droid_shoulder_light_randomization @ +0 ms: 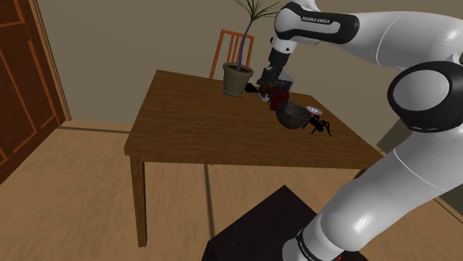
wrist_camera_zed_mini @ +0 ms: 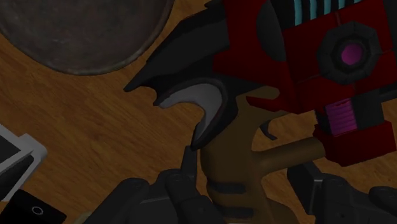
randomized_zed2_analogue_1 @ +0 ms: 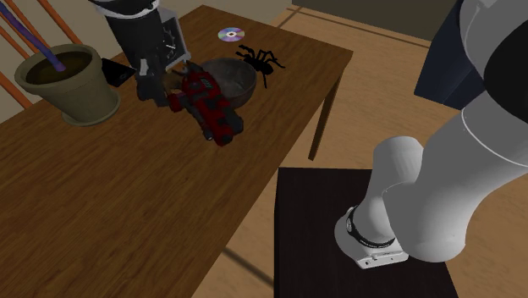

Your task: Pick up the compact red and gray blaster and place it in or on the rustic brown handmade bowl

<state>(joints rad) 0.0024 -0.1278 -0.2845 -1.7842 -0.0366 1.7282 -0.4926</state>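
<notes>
The blaster (randomized_zed2_analogue_1: 207, 108) hangs just above the table (randomized_zed2_analogue_1: 101, 195), close beside the bowl (randomized_zed2_analogue_1: 241, 80) on its near side in the second exterior view. It appears clear of the wood, although no gap is plainly visible. The tool (wrist_camera_zed_mini: 245, 181) is clamped on the brown grip, with one finger (wrist_camera_zed_mini: 175, 191) pressed to each side. Holding it by the grip leaves the red body free and outboard of the tool, so that body can be lowered into the bowl first.

The long axis is close to level. In the second exterior view it runs from the tool toward the near right edge of the table, so it passes alongside the bowl rather than over it. Which end is the muzzle cannot be told for certain.

The transfer step is judged to be in progress, with placement not yet done. The next move calls for a short shift toward the bowl before release.

A toy spider (randomized_zed2_analogue_1: 258, 59) stands just beyond the bowl, with a disc (randomized_zed2_analogue_1: 230, 35) farther off. A plant pot (randomized_zed2_analogue_1: 63, 85) stands to the left of the tool.
</notes>
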